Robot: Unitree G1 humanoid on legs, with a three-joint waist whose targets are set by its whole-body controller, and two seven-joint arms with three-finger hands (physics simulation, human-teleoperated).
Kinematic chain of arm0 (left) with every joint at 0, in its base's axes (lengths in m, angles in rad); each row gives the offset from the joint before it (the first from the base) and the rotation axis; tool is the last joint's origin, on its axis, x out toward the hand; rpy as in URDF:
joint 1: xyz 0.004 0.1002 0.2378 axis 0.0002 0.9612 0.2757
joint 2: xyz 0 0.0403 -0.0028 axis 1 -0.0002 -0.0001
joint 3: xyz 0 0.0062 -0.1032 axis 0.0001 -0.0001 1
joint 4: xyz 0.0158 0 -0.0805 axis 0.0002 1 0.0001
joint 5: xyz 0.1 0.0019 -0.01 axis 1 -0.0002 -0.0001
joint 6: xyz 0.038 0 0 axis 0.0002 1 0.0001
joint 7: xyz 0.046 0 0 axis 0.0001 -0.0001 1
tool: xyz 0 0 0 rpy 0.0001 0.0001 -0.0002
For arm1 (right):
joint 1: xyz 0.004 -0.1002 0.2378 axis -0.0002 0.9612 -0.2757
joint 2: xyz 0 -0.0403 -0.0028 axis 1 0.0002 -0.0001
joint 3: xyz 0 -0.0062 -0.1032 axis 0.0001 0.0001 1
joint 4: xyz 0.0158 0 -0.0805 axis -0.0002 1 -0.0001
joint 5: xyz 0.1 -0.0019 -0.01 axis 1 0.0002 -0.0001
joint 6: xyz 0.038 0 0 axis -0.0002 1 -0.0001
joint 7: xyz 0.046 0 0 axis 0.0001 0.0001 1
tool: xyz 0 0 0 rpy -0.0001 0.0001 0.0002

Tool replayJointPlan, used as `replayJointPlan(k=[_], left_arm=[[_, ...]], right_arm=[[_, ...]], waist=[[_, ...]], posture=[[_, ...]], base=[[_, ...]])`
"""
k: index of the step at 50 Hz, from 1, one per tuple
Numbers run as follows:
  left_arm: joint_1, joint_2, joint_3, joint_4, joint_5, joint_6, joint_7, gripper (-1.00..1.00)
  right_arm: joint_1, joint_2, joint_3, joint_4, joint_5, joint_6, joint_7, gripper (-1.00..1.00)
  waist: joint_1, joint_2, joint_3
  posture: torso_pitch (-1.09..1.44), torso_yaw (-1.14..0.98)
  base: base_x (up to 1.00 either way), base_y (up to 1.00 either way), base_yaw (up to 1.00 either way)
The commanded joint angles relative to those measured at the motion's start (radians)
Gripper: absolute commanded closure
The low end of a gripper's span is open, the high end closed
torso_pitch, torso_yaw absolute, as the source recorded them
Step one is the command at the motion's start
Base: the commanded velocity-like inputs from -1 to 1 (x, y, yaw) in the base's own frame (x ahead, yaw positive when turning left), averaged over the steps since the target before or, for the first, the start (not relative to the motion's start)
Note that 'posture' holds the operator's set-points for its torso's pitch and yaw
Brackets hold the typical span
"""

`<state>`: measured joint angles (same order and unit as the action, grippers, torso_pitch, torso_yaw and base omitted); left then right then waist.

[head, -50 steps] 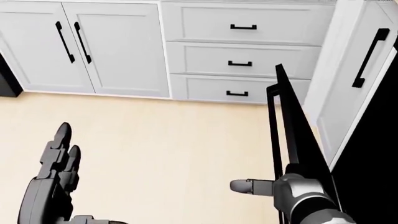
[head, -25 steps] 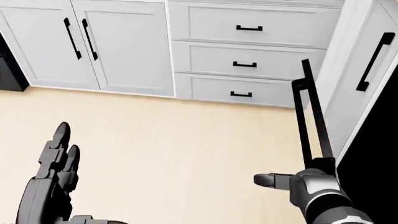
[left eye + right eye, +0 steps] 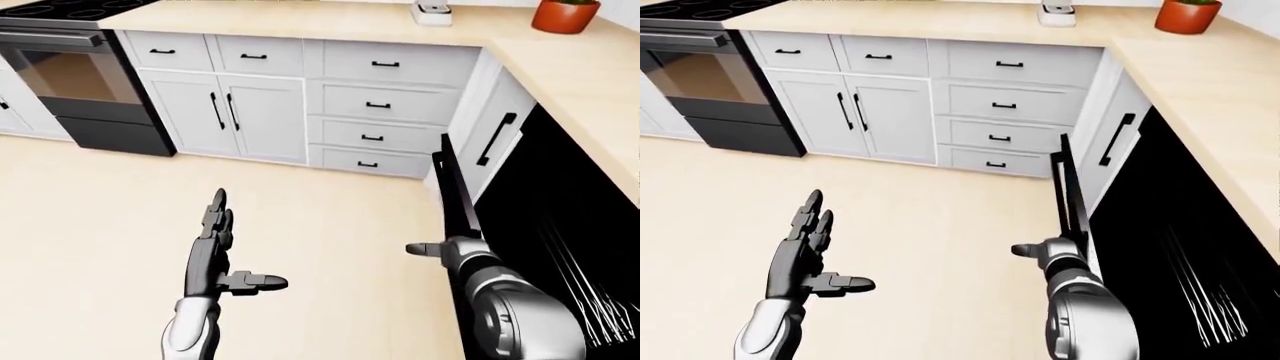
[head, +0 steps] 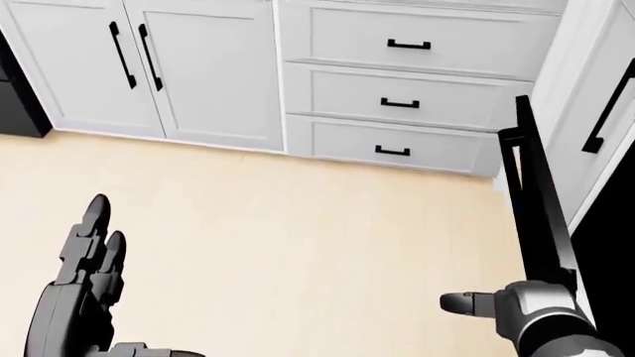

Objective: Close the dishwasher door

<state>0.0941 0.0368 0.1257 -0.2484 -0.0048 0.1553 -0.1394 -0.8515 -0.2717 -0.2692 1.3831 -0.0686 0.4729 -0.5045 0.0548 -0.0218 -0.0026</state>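
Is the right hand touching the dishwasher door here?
Touching. In the left-eye view the right hand sits flush against the nearly upright dishwasher door, with no gap showing between them; only the thumb sticks out toward the view's left.

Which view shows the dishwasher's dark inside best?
The right-eye view: the cavity fills its right side, with rack wires at lower right. The left-eye view shows much the same, a little less of it. The head view shows only a black strip at its right edge.
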Motion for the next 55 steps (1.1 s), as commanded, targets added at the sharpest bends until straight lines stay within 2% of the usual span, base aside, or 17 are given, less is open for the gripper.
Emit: replayJointPlan(k=[1,18,29,55], left_arm=[[-0.014,0.004,0.002,-0.045,-0.004,-0.030,0.001,-1.00],[-0.011,0.002,0.000,-0.052,-0.003,-0.028,0.002,-1.00],[-0.006,0.001,-0.003,-0.053,0.000,-0.032,0.002,-1.00],[0.002,-0.003,-0.010,-0.056,0.006,-0.039,0.003,-1.00]], right_arm=[[-0.015,-0.057,0.008,-0.028,-0.040,-0.013,-0.035,-1.00],[0.015,-0.116,0.020,-0.038,-0.031,-0.017,-0.012,-1.00],[0.035,-0.159,0.033,-0.049,-0.030,-0.037,0.045,-1.00],[0.095,-0.259,0.028,-0.078,0.008,-0.050,0.085,-1.00]], waist=[[-0.009,0.000,-0.015],[-0.015,-0.007,-0.017],[-0.017,-0.010,-0.016],[-0.014,-0.017,-0.014]], posture=[[0.00,0.00],[0.00,0.00],[0.00,0.00],[0.00,0.00]], base=[[0.00,0.00,0.00],[0.00,0.00,0.00],[0.00,0.00,0.00],[0.00,0.00,0.00]])
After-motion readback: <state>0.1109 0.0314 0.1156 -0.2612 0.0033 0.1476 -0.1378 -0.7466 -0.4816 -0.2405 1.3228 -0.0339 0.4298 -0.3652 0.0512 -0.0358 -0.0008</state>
